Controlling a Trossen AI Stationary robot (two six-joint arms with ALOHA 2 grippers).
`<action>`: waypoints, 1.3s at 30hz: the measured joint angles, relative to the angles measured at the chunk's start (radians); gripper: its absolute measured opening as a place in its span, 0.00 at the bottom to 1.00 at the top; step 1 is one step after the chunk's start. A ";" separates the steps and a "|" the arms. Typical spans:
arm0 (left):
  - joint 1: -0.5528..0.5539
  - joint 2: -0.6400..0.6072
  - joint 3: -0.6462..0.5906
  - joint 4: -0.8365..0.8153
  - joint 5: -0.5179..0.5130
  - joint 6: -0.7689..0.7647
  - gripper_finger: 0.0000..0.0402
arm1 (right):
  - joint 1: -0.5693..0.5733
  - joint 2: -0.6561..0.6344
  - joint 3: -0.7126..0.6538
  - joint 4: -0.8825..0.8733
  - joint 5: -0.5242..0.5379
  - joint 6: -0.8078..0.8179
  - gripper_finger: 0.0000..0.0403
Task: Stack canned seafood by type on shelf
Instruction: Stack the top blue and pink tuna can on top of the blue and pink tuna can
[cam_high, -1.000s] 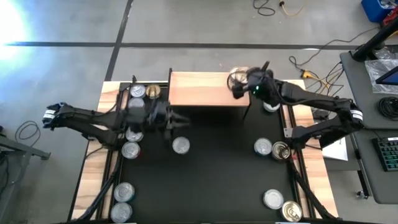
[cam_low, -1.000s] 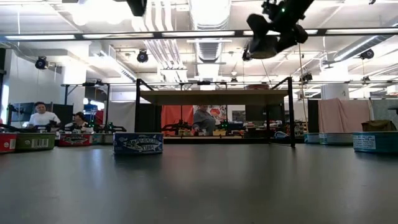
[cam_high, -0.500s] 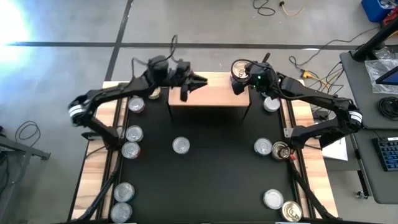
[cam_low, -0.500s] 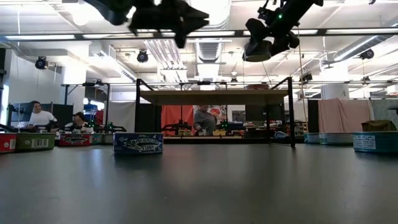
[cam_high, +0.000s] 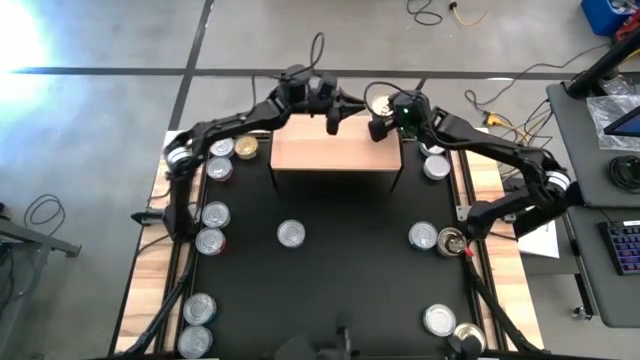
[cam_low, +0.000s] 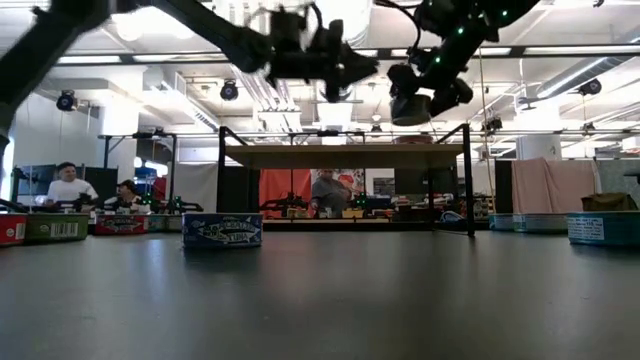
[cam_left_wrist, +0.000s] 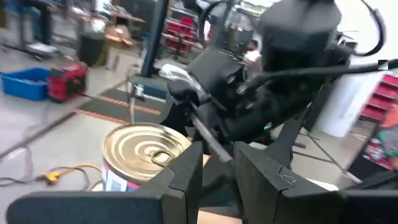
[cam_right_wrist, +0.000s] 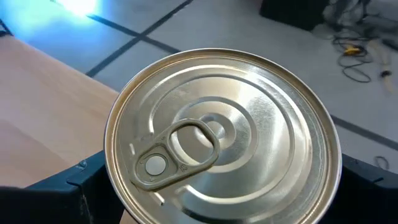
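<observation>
One pull-tab tin (cam_high: 381, 104) sits in right gripper (cam_high: 384, 117), above the shelf (cam_high: 335, 152) back-right corner in high view; left gripper (cam_high: 334, 112) hovers close by, empty, jaws a bit apart.

Low view: tin (cam_low: 409, 108) held clear above shelf top (cam_low: 345, 152).

R wrist: fingers shut on tin's (cam_right_wrist: 222, 137) sides, lid up, axis vertical. Prob. rigid, smooth, slippery; grip sidewall.

L wrist: gold-lidded tin (cam_left_wrist: 145, 151) upright, just ahead.
</observation>
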 joint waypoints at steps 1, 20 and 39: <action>0.005 0.035 0.039 -0.002 0.027 -0.002 0.19 | -0.004 0.010 0.000 0.003 0.000 0.000 0.92; 0.055 0.358 0.493 -0.198 0.252 0.034 0.19 | -0.019 0.091 0.000 0.009 0.015 0.082 0.92; 0.041 0.358 0.492 -0.212 0.288 0.074 0.19 | 0.011 0.091 0.001 0.037 -0.223 0.022 0.92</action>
